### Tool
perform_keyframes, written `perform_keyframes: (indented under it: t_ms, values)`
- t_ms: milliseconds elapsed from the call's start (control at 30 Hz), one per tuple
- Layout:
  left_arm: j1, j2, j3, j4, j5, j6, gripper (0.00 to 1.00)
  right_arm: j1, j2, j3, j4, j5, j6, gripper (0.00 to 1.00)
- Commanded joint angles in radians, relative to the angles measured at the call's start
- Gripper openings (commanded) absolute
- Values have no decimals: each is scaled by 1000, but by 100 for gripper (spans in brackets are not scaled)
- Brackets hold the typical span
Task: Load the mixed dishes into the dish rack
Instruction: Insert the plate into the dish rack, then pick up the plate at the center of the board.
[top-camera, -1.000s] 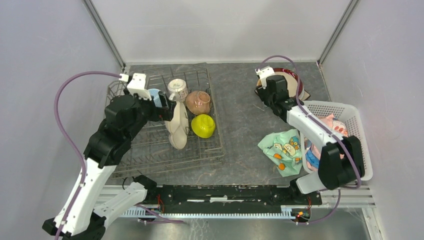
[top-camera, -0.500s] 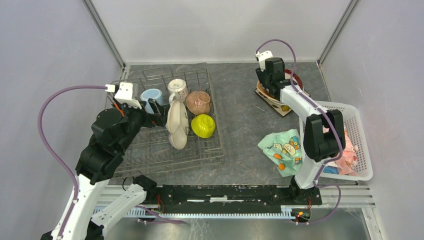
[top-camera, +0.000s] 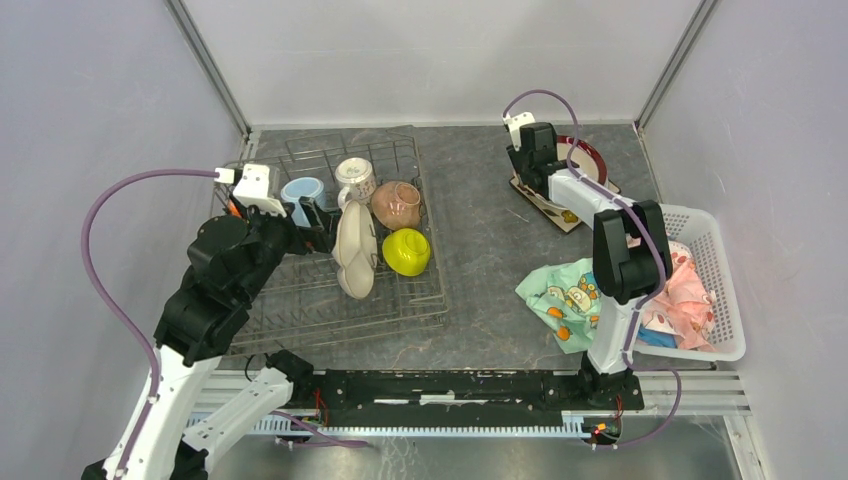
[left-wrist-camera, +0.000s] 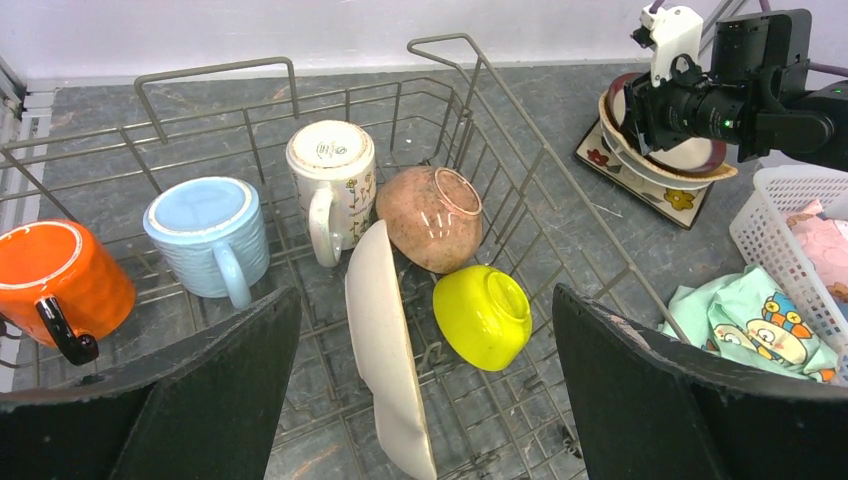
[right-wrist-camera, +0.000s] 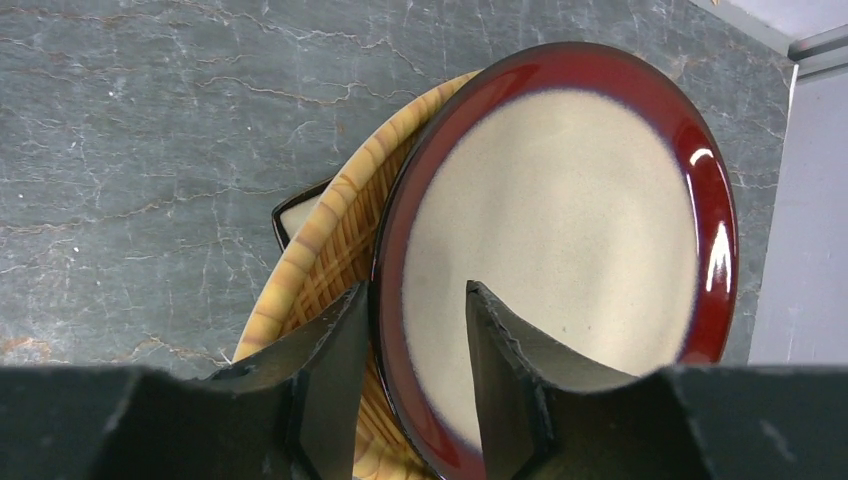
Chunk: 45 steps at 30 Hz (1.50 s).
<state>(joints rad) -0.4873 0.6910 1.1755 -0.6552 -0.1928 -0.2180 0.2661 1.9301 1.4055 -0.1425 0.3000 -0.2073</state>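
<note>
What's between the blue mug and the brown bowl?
The white flowered mug, upside down. The left wrist view shows it clearly.

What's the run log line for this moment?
left jaws: open over dish rack | right jaws: open, straddling red-rimmed plate rim | beneath it: woven tan plate

A robotics laboratory test cell is indicated: a grey stone-patterned table (top-camera: 480, 200) is enclosed by plain pale panels (top-camera: 440, 50) set in aluminium posts (top-camera: 210, 65). A left arm (top-camera: 215, 290) and a right arm (top-camera: 620, 260) in white and black are bolted to a metal rail (top-camera: 450, 385) at the near edge, with purple cables (top-camera: 100, 270) looped from them. Household goods are laid out as test props: a wire dish rack (top-camera: 300, 290) loaded with mugs (top-camera: 354, 180) and bowls (top-camera: 406, 251), a stack of plates (top-camera: 588, 158), and a white plastic basket (top-camera: 725, 270) with cloths.
</note>
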Motion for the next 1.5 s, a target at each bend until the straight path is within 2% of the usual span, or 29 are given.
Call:
perform_keyframes:
  t_ms: [0,133,300,433,967,1300,1333,1467]
  values:
    - [4,8,-9,40,-3,-37,100,4,35,36,18,11,-7,45]
    - [4,15,-7,43,4,-37,100,3,44,32,18,-5,1,38]
    - [4,22,-5,44,2,-34,100,3,18,28,16,-34,9,15]
    - [4,30,1,48,7,-32,100,1,-32,10,29,-40,5,1]
    - [4,94,29,53,46,-7,100,2,-292,-168,49,-239,56,0]
    - [4,81,8,54,47,-11,100,1,-351,-253,56,-250,14,0]
    - [4,79,6,54,47,-12,100,2,-350,-262,55,-245,0,1]
    - [4,79,4,53,47,-12,100,1,-332,-259,34,-247,-62,19]
